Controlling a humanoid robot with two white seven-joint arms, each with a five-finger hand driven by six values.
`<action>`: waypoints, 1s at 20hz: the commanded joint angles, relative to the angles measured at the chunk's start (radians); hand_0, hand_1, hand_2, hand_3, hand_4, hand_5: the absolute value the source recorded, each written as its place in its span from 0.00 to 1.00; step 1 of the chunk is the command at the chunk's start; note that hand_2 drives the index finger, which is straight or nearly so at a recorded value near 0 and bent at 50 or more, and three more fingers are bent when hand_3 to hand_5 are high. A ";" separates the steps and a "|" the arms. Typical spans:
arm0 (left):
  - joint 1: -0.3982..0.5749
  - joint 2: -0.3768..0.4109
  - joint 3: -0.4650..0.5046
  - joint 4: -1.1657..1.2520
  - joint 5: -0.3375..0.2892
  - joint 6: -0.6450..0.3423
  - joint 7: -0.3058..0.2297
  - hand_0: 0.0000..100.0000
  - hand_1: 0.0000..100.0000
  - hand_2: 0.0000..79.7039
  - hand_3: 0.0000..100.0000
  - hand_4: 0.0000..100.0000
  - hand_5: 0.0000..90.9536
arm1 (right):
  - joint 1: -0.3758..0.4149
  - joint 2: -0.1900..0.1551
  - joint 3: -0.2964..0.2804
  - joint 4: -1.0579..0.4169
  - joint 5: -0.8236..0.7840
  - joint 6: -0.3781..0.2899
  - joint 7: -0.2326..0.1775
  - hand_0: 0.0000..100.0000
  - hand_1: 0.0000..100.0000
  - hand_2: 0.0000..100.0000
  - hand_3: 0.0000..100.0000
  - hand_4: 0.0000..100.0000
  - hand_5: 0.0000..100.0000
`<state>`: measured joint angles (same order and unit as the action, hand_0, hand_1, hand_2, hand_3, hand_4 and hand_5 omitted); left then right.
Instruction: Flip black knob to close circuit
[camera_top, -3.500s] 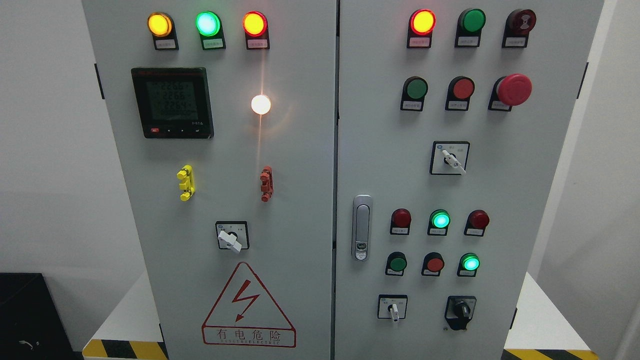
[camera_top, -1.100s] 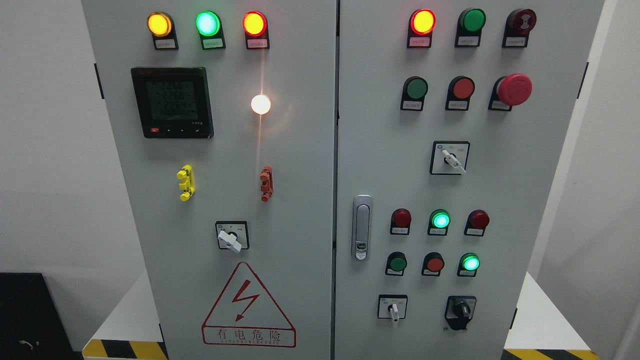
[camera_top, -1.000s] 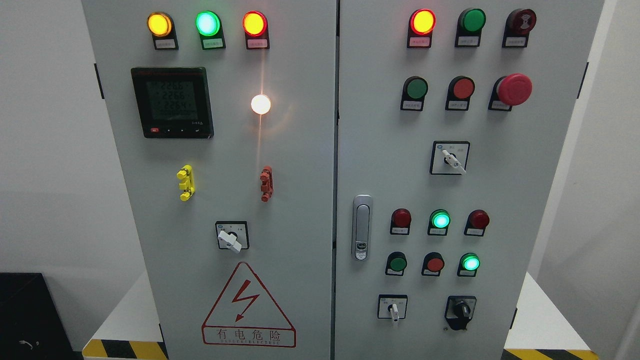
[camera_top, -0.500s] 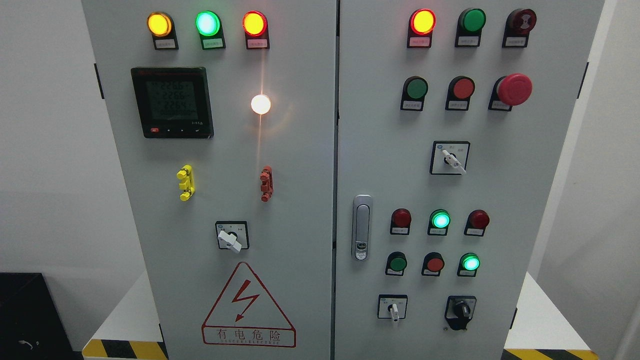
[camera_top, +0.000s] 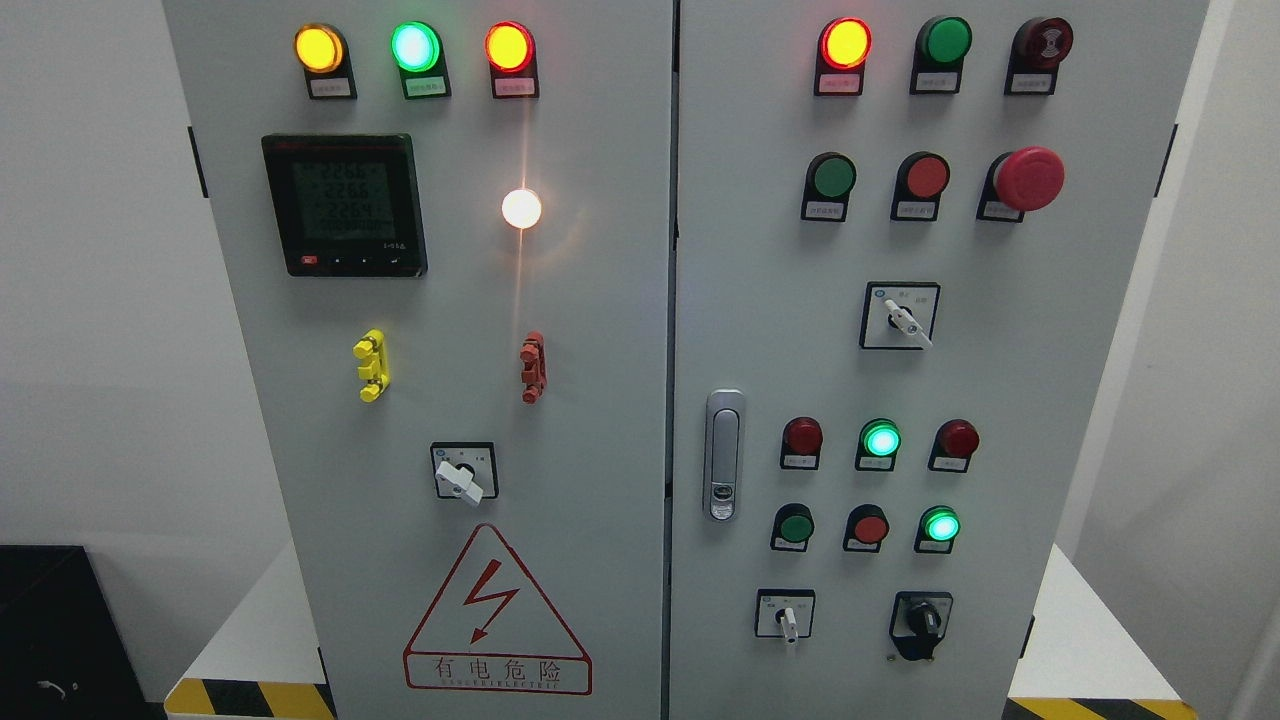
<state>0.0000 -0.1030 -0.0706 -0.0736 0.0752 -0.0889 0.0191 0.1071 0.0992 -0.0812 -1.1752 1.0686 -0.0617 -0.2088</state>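
The black knob (camera_top: 922, 622) sits at the lower right of the grey cabinet's right door (camera_top: 1010, 400), on a black base, its handle pointing roughly straight up. Above it is a lit green lamp (camera_top: 940, 526). To its left is a white selector switch (camera_top: 786, 617). Neither of my hands nor arms shows in the head view.
The right door also carries a red mushroom stop button (camera_top: 1030, 178), a metal door latch (camera_top: 723, 455), several lamps and another white selector (camera_top: 903, 318). The left door has a digital meter (camera_top: 345, 205), a white selector (camera_top: 462, 475) and a red warning triangle (camera_top: 495, 615). Yellow-black striped plinth edges (camera_top: 250, 698) flank the base.
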 joint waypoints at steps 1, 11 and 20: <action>0.006 0.000 0.000 0.000 0.000 0.000 0.001 0.12 0.56 0.00 0.00 0.00 0.00 | 0.002 0.022 -0.020 -0.265 0.114 0.023 0.015 0.00 0.04 0.88 1.00 0.91 0.94; 0.006 0.000 0.000 0.000 0.000 0.000 0.001 0.12 0.56 0.00 0.00 0.00 0.00 | -0.015 0.022 -0.017 -0.408 0.159 0.095 0.084 0.00 0.04 0.89 1.00 0.93 0.95; 0.006 0.000 0.000 0.000 0.000 0.000 0.001 0.12 0.56 0.00 0.00 0.00 0.00 | -0.052 0.023 -0.002 -0.512 0.185 0.192 0.187 0.00 0.01 0.91 1.00 0.94 0.97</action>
<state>0.0000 -0.1028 -0.0706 -0.0736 0.0752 -0.0890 0.0198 0.0794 0.1180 -0.0905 -1.5369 1.2283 0.1112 -0.0460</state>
